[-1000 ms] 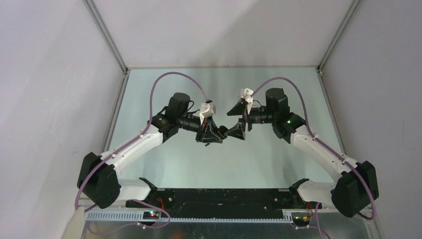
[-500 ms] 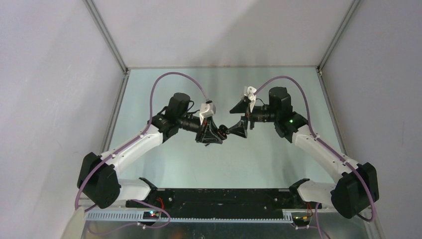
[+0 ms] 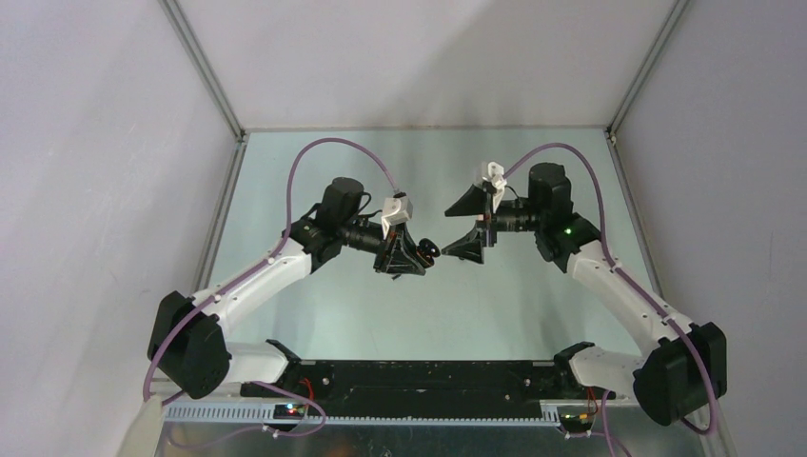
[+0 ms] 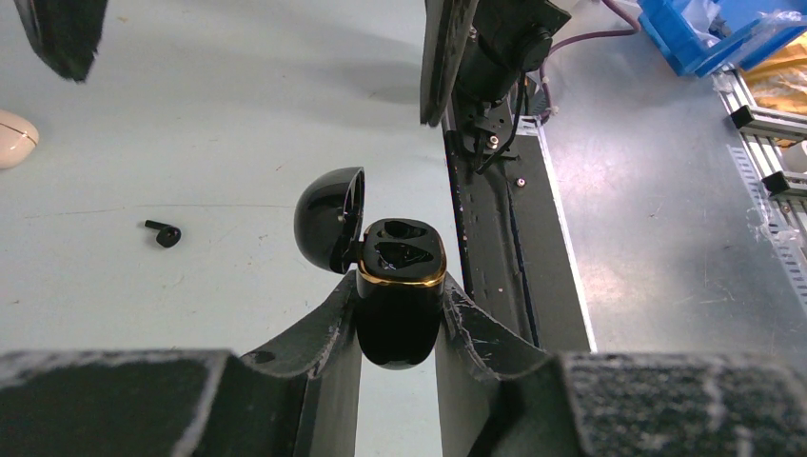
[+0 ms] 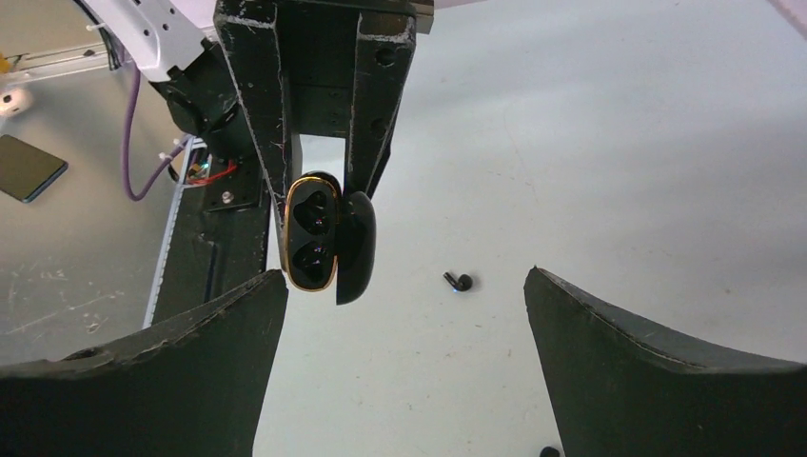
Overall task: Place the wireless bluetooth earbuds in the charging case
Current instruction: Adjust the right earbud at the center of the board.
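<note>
My left gripper (image 3: 417,253) is shut on a black charging case with a gold rim (image 4: 402,249) and holds it above the table. The case's lid (image 4: 328,219) stands open and both sockets look empty. The case also shows in the right wrist view (image 5: 312,233). My right gripper (image 3: 461,227) is open wide and empty, a little to the right of the case and facing it. One black earbud (image 4: 164,233) lies on the table below; it also shows in the right wrist view (image 5: 459,282). A second black earbud (image 5: 549,452) peeks in at the bottom edge. No cream-white earbud can be made out.
A cream-white rounded object (image 4: 13,139) lies at the left edge of the left wrist view, cut off by the frame. The black base rail (image 3: 409,376) runs along the near edge. A blue bin (image 4: 704,29) and a phone (image 5: 29,167) lie off the table.
My right gripper has drawn back to the right, away from the case, and its jaws have stayed wide open. The left arm has stayed still with the case.
</note>
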`<action>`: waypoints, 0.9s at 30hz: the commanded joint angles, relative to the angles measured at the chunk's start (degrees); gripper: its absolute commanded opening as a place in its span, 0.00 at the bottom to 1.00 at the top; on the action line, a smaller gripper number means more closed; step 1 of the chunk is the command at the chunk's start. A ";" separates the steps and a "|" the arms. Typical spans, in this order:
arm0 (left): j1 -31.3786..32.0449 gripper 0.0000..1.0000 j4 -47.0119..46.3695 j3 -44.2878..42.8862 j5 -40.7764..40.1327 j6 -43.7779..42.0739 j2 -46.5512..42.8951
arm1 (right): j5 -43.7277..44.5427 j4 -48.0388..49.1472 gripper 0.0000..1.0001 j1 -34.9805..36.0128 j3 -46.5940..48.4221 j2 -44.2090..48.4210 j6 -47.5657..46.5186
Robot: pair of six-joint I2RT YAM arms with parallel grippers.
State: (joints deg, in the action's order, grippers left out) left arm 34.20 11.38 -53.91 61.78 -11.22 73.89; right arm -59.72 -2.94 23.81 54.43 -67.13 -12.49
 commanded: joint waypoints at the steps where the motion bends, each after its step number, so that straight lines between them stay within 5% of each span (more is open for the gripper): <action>1: 0.42 0.00 -0.31 -2.79 1.51 -1.58 -1.03 | -0.49 1.00 0.99 1.58 0.41 -2.07 1.39; 15: 0.41 0.00 -0.39 -2.61 2.25 -1.67 -1.19 | 12.48 1.77 0.99 3.45 0.41 -4.01 0.51; 21: 0.43 0.00 -0.48 -2.56 2.45 -1.63 -1.28 | 10.36 2.23 0.99 2.75 0.41 -4.56 1.57; 27: 0.43 0.00 -0.51 -2.54 2.38 -1.58 -1.31 | -2.96 1.55 0.99 2.52 0.41 -1.97 0.80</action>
State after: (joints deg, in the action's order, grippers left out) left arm 34.24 11.40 -53.91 62.08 -11.64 73.89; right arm -54.11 -2.68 26.63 54.43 -71.37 -11.22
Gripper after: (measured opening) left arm 0.326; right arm 0.993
